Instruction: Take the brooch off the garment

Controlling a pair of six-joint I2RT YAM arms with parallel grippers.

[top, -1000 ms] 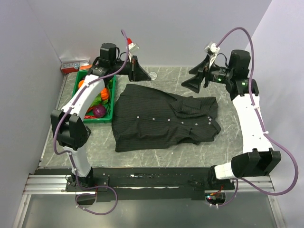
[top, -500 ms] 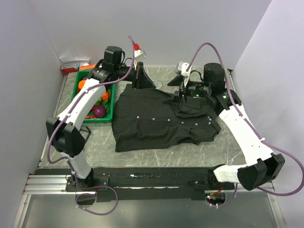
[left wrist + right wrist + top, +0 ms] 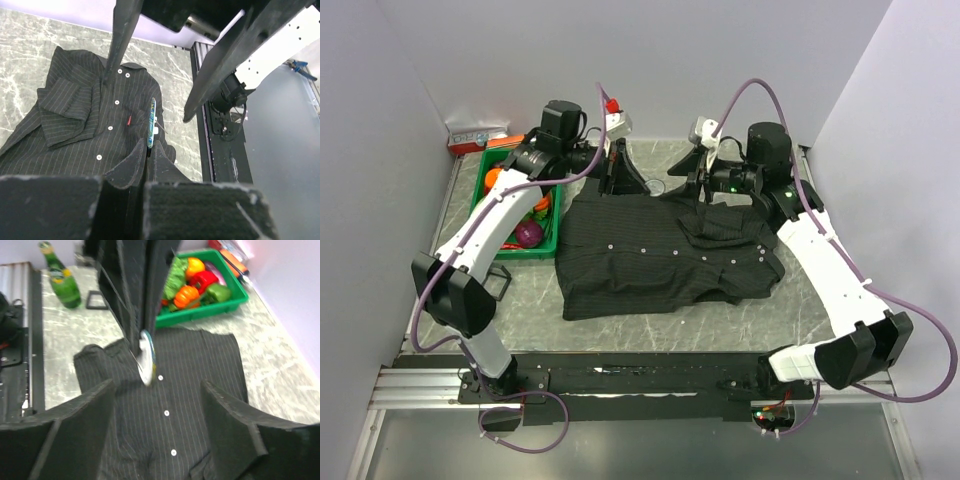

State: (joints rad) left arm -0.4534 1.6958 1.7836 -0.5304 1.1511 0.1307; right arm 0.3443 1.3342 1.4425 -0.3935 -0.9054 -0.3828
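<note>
Both pincers meet at the upper middle of the overhead view. My left pincer (image 3: 625, 178) and my right pincer (image 3: 697, 186) face each other above the far edge of the large dark charcoal pinstriped shirt (image 3: 650, 255). The shirt lies spread on the grey-green marbled tabletop (image 3: 790, 300). Left of it sits a green plastic tray (image 3: 525, 252) of toy vegetables (image 3: 528, 233). From up here the brooch is just a thin pale ring between the pincers.

Through my left wrist camera, my own two fingers sit at the bottom centre, pressed tight together. They clamp the lower rim of the brooch, a thin round disc (image 3: 151, 122) with a blue-green patterned face, which stands edge-on. My right pincer's fingers reach in from the top, spread wide apart. Below them the shirt fills the left half of the frame. A tiny red speck shows against the cloth just beside the line of pale buttons, a little left of the disc and apart from it.

Through my right wrist camera, my own fingers fill the lower corners, splayed wide and holding nothing. My left pincer comes down from the top centre with the pale disc at its tip, over the button row. The tray is at upper right, and a green glass bottle (image 3: 65, 282) stands at upper left.
</note>
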